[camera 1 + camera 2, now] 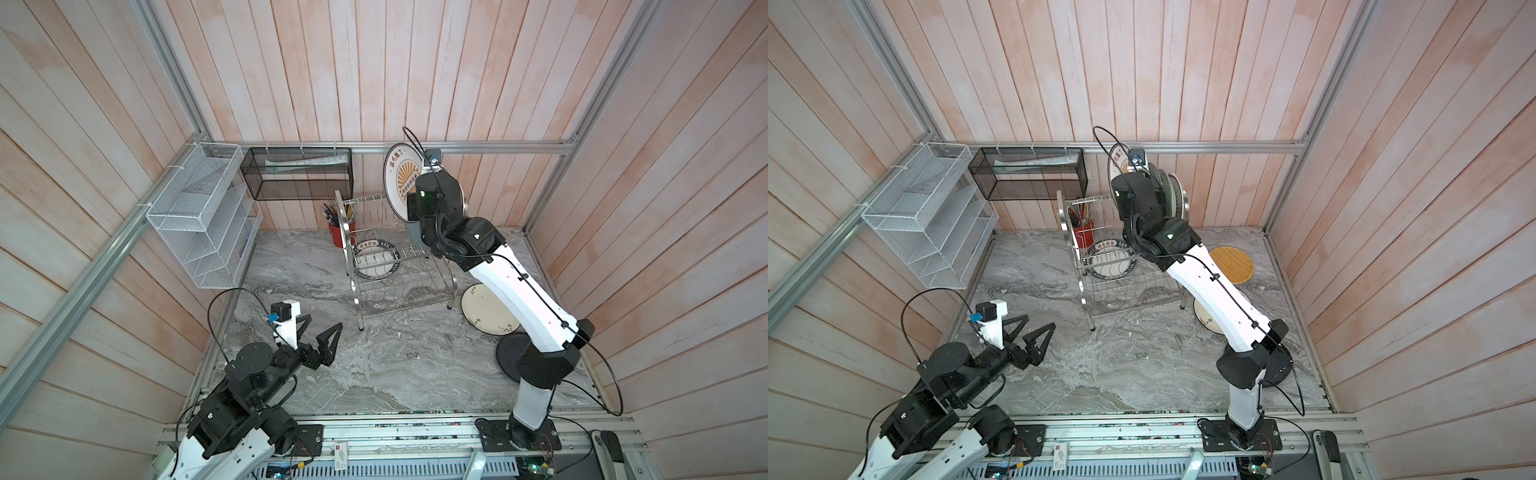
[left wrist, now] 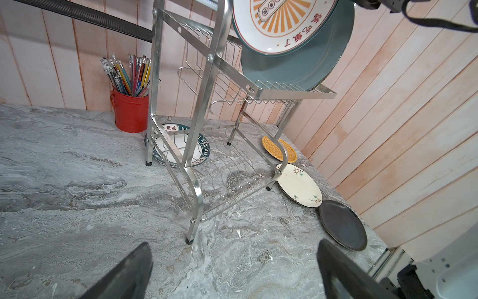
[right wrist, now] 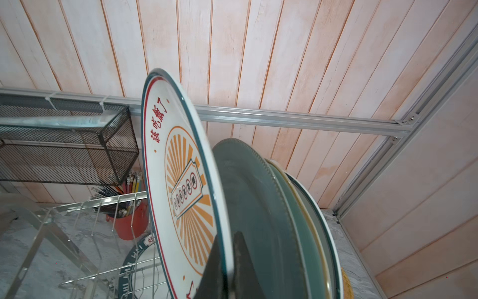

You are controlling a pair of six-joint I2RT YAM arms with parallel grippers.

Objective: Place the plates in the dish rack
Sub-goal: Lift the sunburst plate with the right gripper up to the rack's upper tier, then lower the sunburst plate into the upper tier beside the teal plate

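This is a robot test cell dressed as a home kitchen corner. Pale wood-look plank walls (image 1: 415,62) sit inside bare aluminium profiles (image 1: 478,147), and the counter (image 1: 374,365) has a grey marble pattern. Household props fill it: a steel dish rack (image 1: 399,270), a cream plate (image 1: 488,309), a red cup of pencils (image 2: 130,114), a white mesh organiser (image 1: 199,216). The left arm (image 1: 257,374) and right arm (image 1: 519,299) are bolted to a slotted metal rail (image 1: 395,432) along the front edge.

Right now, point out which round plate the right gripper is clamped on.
The white round plate with the orange sunburst: the right gripper pinches its rim. The cream floral plate and black plate lie flat, untouched.
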